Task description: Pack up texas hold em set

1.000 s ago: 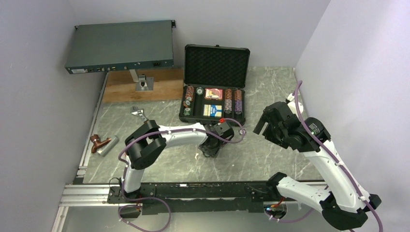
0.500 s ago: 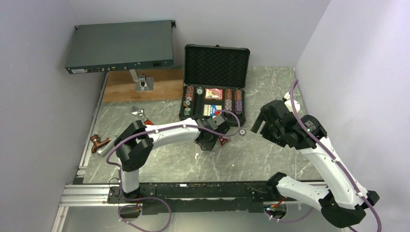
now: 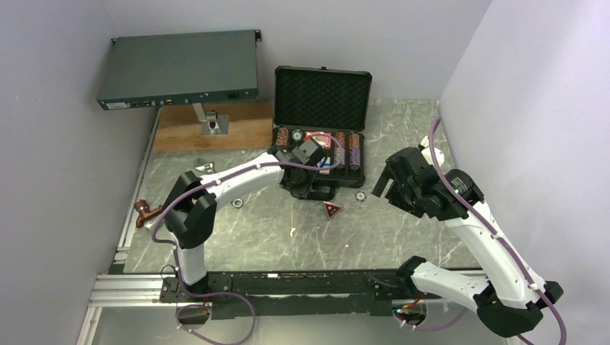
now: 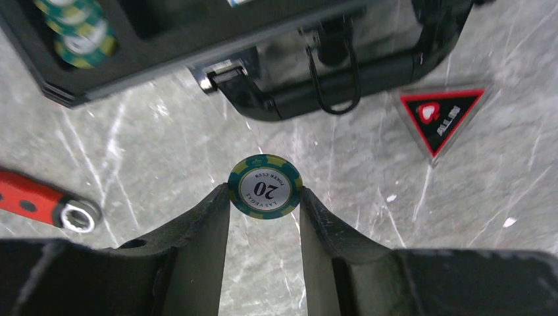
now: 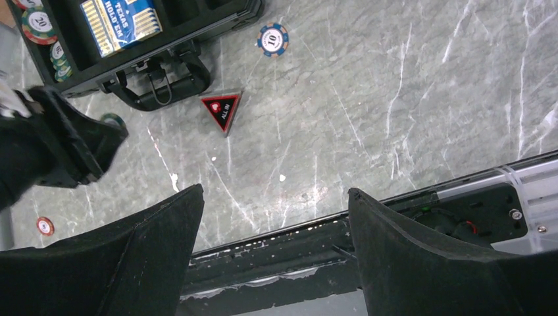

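The black case [image 3: 323, 97] stands open at the back, with chip rows, a blue-yellow card box [image 5: 120, 23] and green chips [image 4: 79, 33] in its base. My left gripper [image 3: 301, 178] hovers by the case's front edge and handle [image 4: 342, 92]. It is shut on a green-yellow "20" chip [image 4: 265, 186], held by its rim above the table. The red triangular token [image 3: 331, 209] lies flat before the case; it also shows in both wrist views [image 4: 439, 117] [image 5: 221, 109]. A blue-orange chip [image 3: 360, 195] lies beside it. My right gripper [image 3: 381, 188] is open and empty, raised right of the case.
A red-handled wrench [image 4: 39, 203] lies left of the case. The grey electronics box [image 3: 180, 68] and a wooden board [image 3: 216, 129] are at the back left. A metal cylinder [image 3: 160, 215] lies at the left edge.
My left gripper has moved from the table in front of the case up to the case's front edge. The red token it covered now lies in view. The right arm barely moved.
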`<control>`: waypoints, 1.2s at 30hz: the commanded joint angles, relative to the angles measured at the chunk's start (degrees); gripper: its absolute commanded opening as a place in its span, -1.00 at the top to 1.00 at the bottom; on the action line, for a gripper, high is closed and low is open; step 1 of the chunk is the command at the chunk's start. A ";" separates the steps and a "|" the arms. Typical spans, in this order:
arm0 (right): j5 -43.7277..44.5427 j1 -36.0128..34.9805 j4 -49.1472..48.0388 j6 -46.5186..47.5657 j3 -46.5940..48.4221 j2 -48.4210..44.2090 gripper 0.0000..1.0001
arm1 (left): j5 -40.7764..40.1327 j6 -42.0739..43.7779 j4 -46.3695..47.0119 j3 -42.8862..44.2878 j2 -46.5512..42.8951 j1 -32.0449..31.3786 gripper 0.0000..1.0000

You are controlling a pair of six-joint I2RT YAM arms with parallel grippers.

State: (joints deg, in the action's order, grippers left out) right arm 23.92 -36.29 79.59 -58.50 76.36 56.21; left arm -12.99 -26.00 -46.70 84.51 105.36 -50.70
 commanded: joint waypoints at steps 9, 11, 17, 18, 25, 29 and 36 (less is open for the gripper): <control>-0.02 0.17 -1.20 0.45 0.48 -0.37 -0.66 | -0.60 4.87 -1.54 13.85 4.67 6.92 0.43; -0.06 0.17 -0.99 0.31 0.34 -0.63 -0.66 | -0.52 5.43 -1.13 14.76 5.82 7.86 0.44; 0.07 0.17 0.41 -0.55 -0.10 -1.70 -0.66 | 0.13 6.69 0.10 16.38 9.29 10.86 0.45; 0.09 0.21 0.57 -0.66 -0.27 -1.91 -0.66 | 0.46 6.93 0.42 16.54 9.98 11.19 0.45; 0.07 0.19 1.24 -1.26 -1.01 -2.39 -0.66 | 1.58 8.37 2.62 15.78 11.95 11.62 0.44; -0.02 0.18 0.95 -1.17 -0.99 -2.16 -0.66 | 2.37 8.41 4.12 14.28 11.67 11.75 0.35; -0.61 0.17 -0.66 -0.56 -1.17 -1.16 -0.66 | 2.16 8.38 3.54 13.48 9.88 11.76 -0.02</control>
State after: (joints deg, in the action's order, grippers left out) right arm 23.66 -36.29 80.20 -59.11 75.24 54.65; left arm -11.31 -18.09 -44.01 98.63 117.71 -38.83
